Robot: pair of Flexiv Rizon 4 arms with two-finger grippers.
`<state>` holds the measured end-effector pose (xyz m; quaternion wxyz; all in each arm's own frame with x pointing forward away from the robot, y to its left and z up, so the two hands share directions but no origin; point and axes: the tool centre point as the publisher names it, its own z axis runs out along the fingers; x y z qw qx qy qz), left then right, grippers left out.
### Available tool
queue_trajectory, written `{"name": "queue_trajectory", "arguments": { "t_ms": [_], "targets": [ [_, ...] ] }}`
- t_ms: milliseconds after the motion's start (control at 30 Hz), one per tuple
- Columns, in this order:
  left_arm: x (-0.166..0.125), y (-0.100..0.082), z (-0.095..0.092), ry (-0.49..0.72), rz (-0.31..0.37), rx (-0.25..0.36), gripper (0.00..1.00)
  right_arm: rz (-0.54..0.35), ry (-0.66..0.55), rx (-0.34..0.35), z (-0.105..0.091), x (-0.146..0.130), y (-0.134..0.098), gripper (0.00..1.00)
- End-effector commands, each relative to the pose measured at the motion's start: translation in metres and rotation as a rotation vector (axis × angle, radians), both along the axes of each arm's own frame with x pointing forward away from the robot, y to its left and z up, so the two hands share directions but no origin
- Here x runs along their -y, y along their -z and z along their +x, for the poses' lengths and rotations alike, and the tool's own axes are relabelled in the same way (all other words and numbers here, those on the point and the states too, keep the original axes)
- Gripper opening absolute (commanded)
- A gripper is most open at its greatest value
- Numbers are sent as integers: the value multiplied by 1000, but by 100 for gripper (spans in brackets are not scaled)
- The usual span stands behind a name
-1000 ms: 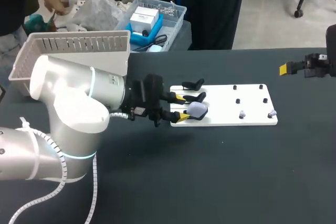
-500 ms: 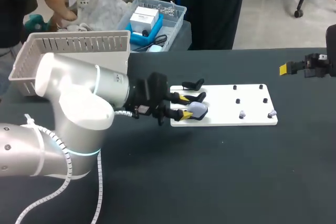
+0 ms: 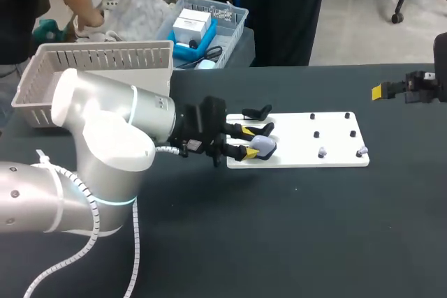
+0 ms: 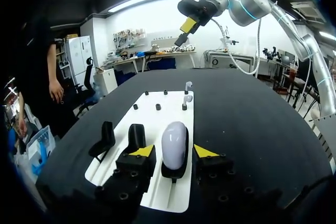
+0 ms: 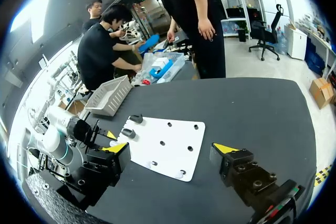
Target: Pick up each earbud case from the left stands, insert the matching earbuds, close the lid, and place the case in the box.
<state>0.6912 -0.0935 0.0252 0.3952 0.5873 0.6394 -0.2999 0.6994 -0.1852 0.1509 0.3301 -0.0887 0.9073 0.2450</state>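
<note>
White earbud case sits on its black stand at the board's left end. Your L gripper straddles it, fingers apart w/ gaps each side. R gripper is wide open, well away.

All on stand board; right wrist seemingly farthest

A robotics lab, it seems: black table w/ robot left arm & right arm, white board w/ black stands, grey basket.
</note>
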Motion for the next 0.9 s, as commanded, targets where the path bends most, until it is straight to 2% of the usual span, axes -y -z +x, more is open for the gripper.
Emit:
{"name": "queue_trajectory", "arguments": {
  "t_ms": [33,300,433,900],
  "targets": [
    [2,0,2,1,0,-5,48,1,-2,0,1,0,0,100],
    [2,1,0,2,3,-7,49,1,-2,0,1,0,0,100],
    [4,3,1,0,4,-12,44,1,-2,0,1,0,0,100],
    [7,6,1,3,10,-13,41,1,-2,0,1,0,0,100]
  ]
}}
